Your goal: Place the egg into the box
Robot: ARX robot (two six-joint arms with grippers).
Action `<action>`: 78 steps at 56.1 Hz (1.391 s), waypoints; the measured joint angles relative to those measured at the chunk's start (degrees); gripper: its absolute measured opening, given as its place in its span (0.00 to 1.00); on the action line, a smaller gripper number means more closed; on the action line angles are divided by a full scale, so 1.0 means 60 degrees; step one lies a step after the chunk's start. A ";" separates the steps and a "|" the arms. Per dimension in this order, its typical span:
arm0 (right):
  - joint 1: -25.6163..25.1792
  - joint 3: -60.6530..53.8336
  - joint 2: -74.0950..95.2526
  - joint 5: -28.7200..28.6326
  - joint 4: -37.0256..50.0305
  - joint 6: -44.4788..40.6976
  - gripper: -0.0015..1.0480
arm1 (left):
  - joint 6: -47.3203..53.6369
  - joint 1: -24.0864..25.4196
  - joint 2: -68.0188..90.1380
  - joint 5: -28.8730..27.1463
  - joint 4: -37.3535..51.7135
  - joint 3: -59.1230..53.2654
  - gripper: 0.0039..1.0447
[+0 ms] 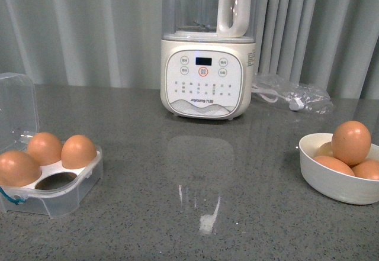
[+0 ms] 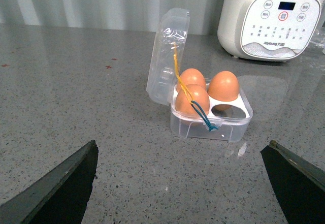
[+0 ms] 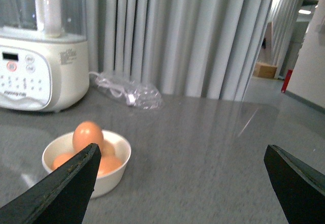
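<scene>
At the left of the table stands the box (image 1: 59,199), lid open, with three eggs in it and one empty cup (image 1: 55,181) at its front. The left pincer (image 2: 183,148) faces it, jaws apart and empty. Behind the middle stands the Joyoung blender (image 1: 204,77). At the right, the egg (image 1: 350,142) sits on top of the others in the white bowl (image 1: 331,184), long axis nearly upright. The right pincer (image 3: 183,150) is the nearer one, jaws apart and empty. The egg is not centred between its jaws but lies off toward one finger.
</scene>
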 joint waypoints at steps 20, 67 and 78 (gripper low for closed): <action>-0.0204 0.3650 0.6921 -0.0703 0.2441 0.1235 0.93 | 0.0000 0.0000 0.0000 0.0000 0.0000 0.0000 0.94; 0.1107 0.6666 1.1355 -0.0918 -0.0841 0.1177 0.93 | 0.0000 0.0000 0.0000 0.0000 0.0000 0.0000 0.94; 0.1111 0.6360 1.1438 -0.1155 -0.0878 0.1089 0.93 | 0.0000 0.0000 0.0000 0.0000 0.0000 0.0000 0.94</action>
